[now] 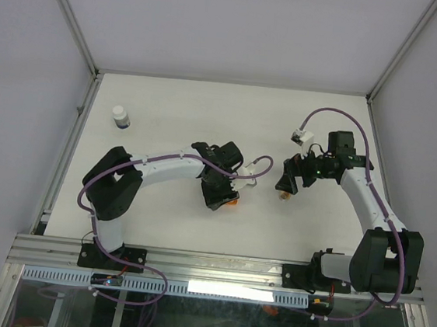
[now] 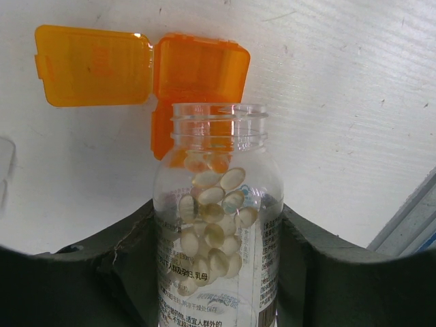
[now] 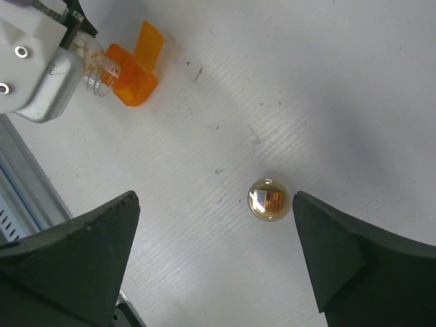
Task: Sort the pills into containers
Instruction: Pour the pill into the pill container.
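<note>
White bottle (image 1: 121,116) with a dark band stood at the far left of the worktop (image 1: 178,104), well apart from both arms.

Left jaws: pinching the clear vial (image 2: 218,197) across its labelled body, below the neck. Cap off, mouth open. The vial pointed at an orange hinged box (image 2: 199,68) lying with its lid (image 2: 92,65) flipped open. Pills (image 2: 212,211), pale glossy capsules, were heaped inside the vial; none seen on the worktop. Box contents: could not tell.

Right jaws: spread wide and empty, hanging above a small round amber cup (image 3: 269,199), which stood alone to the right of the box, not touched.

Handling, judged:
- Vial light, smooth-walled and likely slippery; the mid-body hold looked right, as it kept the neck free for pouring.
- Capsules smooth and prone to roll; a steep tilt would probably release many at once.
- Cup low and light, liable to skid; best taken across its sides with the jaws close to the worktop.
</note>
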Tool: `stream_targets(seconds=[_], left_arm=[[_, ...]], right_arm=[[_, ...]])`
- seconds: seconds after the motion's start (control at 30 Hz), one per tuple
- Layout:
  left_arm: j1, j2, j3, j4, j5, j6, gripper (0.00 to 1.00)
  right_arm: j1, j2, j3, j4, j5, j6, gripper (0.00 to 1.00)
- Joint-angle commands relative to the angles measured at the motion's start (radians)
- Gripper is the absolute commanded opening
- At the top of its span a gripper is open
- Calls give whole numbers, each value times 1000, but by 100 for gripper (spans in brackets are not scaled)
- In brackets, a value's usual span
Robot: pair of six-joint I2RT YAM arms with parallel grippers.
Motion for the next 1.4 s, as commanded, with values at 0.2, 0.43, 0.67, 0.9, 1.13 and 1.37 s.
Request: stream_targets(seconds=[0.2, 0.43, 0.67, 0.9, 1.13, 1.37], left_arm=[[-2, -23, 17, 28, -35, 10, 0], [6, 6, 49, -28, -29, -12, 0], [-12, -14, 57, -21, -19, -5, 0], [3, -23, 18, 19, -42, -1, 0], [11, 5, 36, -17, -42, -11, 0], [-2, 23, 83, -61, -48, -24, 0]], right_arm=[[-9, -28, 51, 9, -16, -10, 98], [-10, -28, 51, 7, -19, -12, 99], [-10, -33, 47, 11, -19, -10, 98], [-12, -32, 52, 8, -19, -10, 99], [-12, -33, 52, 6, -23, -12, 99], [-13, -35, 48, 7, -23, -12, 99]])
